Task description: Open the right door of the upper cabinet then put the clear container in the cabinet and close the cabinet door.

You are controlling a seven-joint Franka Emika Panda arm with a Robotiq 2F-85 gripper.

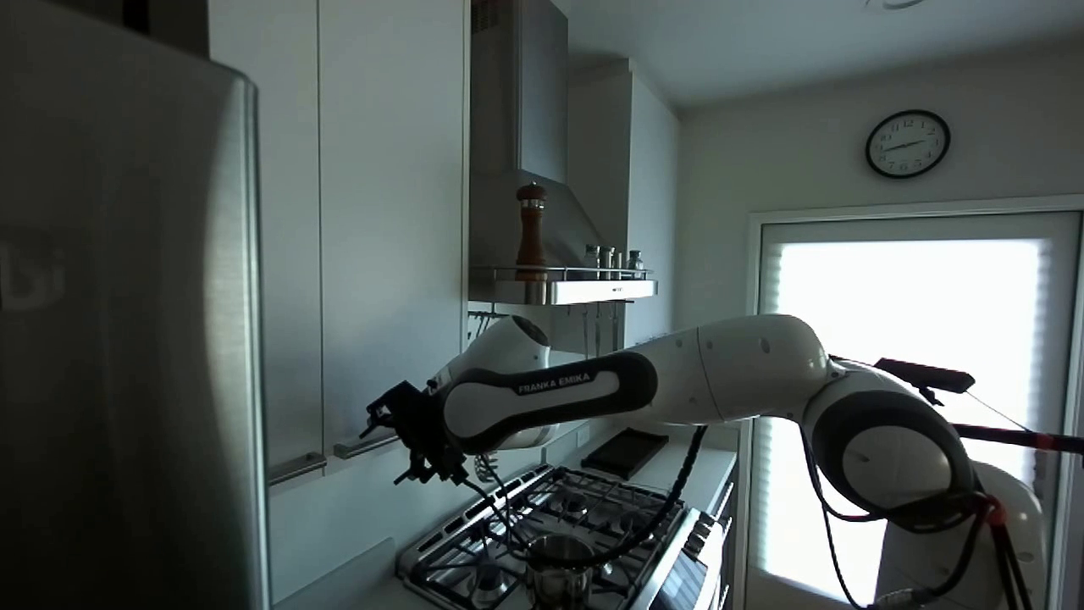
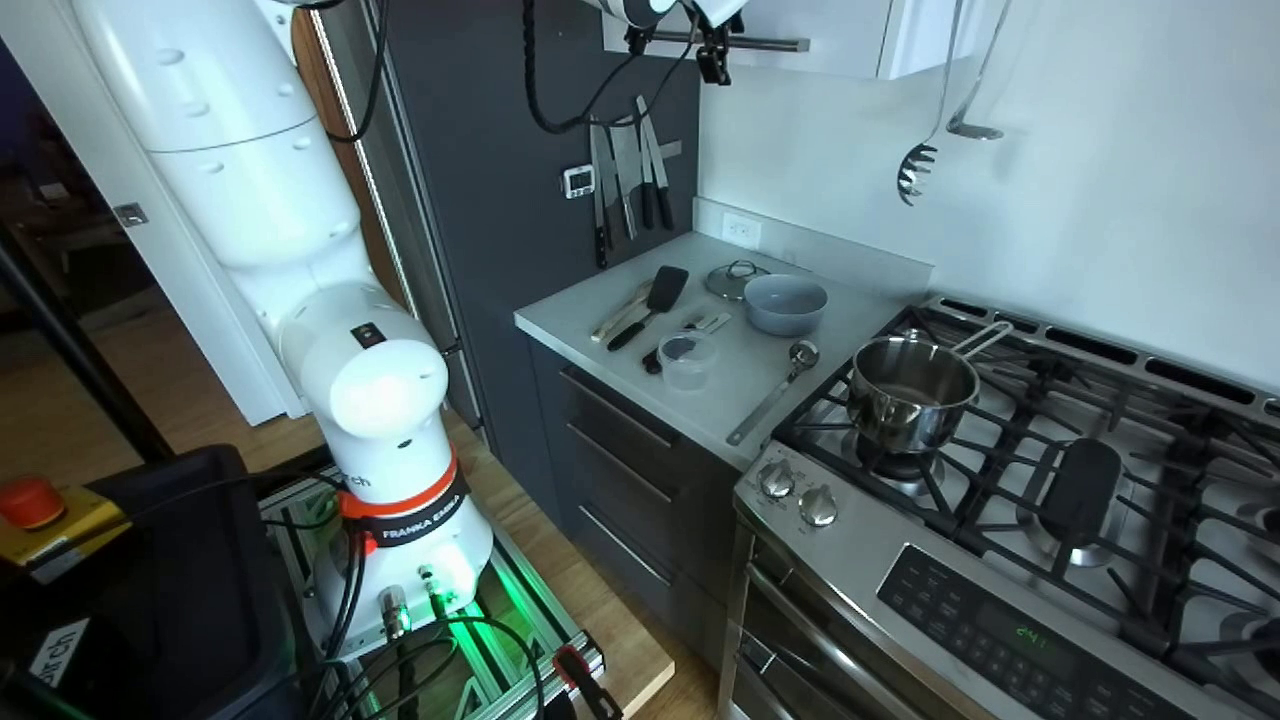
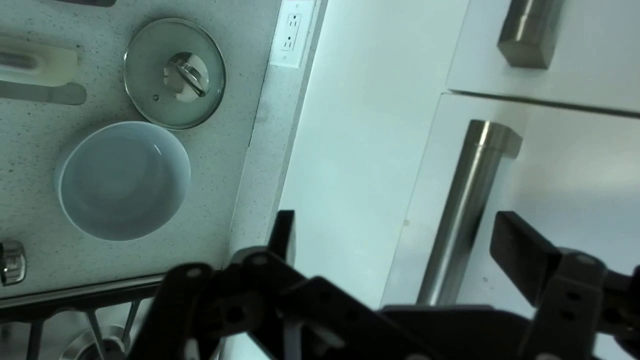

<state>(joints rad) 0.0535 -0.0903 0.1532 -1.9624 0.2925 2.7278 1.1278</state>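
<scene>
In the wrist view our fingers (image 3: 520, 250) were spread; the bar handle (image 3: 460, 215) of the right door (image 3: 565, 172) appeared between them, long axis crossing their closing path, depth we couldn't judge. In an exterior view the clear container (image 2: 687, 362) sat on the counter (image 2: 560, 318), below that handle. In an exterior view a range hood (image 1: 542, 144) hung right of it.

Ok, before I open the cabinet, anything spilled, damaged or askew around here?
Nothing stands out. The clear container sits upright on the counter, the right door looks shut, and no spill or damage shows in these views. The glass lid lies beside the bowl.
</scene>
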